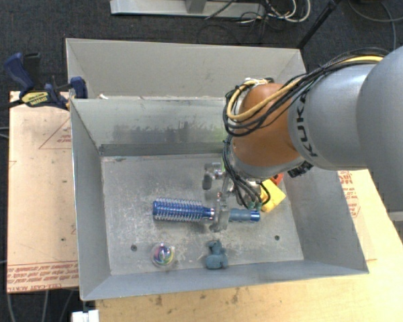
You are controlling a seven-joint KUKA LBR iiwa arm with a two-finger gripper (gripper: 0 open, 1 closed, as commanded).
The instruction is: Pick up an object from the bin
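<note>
Nearest the front wall of the grey metal bin (124, 200) lie a small shiny iridescent ball (163, 254) and, well apart to its right, a small blue-grey lumpy plastic figure (216, 255). Behind them, at mid-floor, the blue brush with a ribbed spiral head and a smooth blue plastic handle (185, 210) lies flat, with the head pointing left and the handle right. The gripper (219, 210) stands directly over the junction of head and handle, low enough to cross the brush's outline. Whether the jaws are spread, pressed together or pinching the brush cannot be determined, as the wrist and cables mask them. Farther back and partly under the wrist rests a yellow block-like object with an orange part (274, 194). Handling assessment: the brush is probably light and rigid along its shaft. The ribbed head should resist slipping but may yield. The handle is likely smooth and slippery. Recommended hold: across the narrow neck, near the balance point, to limit tilting on lift.
</note>
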